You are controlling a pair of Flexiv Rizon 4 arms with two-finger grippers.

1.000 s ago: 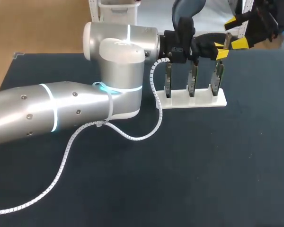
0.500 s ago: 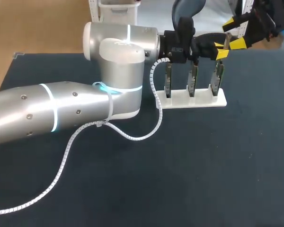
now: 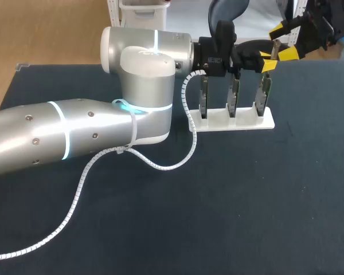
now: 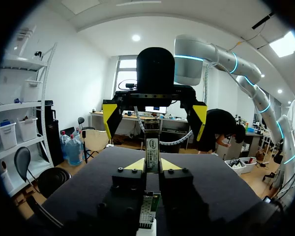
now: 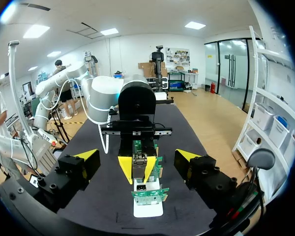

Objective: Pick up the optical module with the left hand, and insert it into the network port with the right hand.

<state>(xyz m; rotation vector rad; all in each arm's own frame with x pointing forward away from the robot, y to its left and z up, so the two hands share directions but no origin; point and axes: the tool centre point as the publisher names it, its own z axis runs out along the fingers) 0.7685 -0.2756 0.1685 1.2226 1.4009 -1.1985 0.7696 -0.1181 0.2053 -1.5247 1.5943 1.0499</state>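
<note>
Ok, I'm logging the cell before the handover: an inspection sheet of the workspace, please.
Surface: dark table, flat.
Job's things: module held upright above the white rack, which holds three upright boards.
Clutter: nothing seen.
Grippers: left gripper shut on the module; right gripper open, facing it, not touching.
Cables: white coiled cable loops off the left arm over the table.
Surroundings: nothing seen reaching over the table.
</note>
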